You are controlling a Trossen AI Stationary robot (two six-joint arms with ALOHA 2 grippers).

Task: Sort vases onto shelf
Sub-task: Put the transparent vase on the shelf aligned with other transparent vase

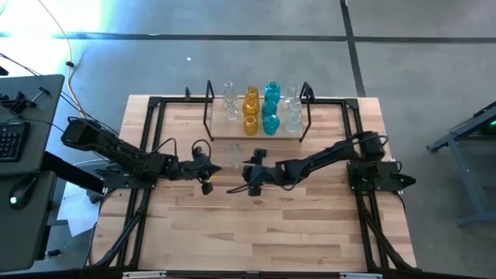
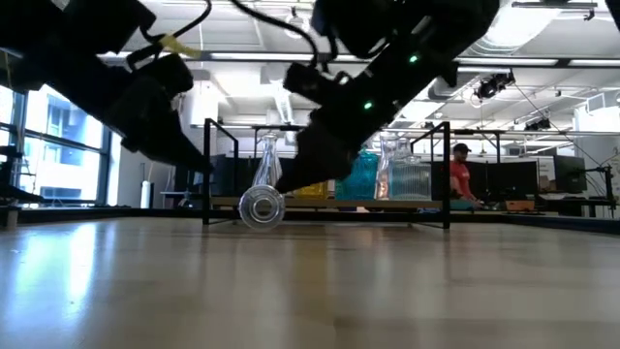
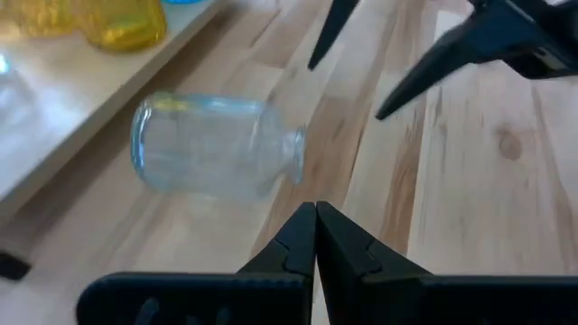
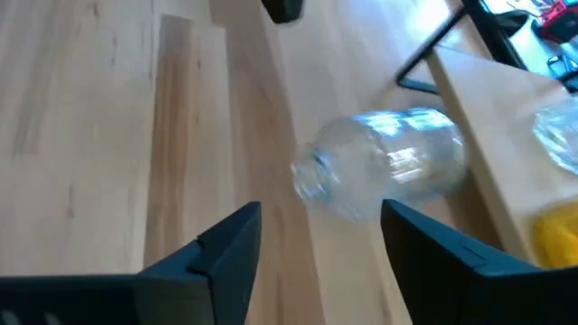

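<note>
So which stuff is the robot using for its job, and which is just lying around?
For the job:
- clear vase lying on its side
- vases standing on the shelf
- right gripper, open
- left gripper, shut

Just around:
- keyboard
- person far behind

1 clear vase on its side on tabletop just in front of shelf w/ clear, amber, teal vases upright.

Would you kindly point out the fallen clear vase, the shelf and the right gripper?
fallen clear vase (image 3: 212, 158), left wrist view, mid-body.
shelf (image 1: 232, 136), high view, bare board edge.
right gripper (image 4: 321, 239), right wrist view, between open fingertips.
</note>
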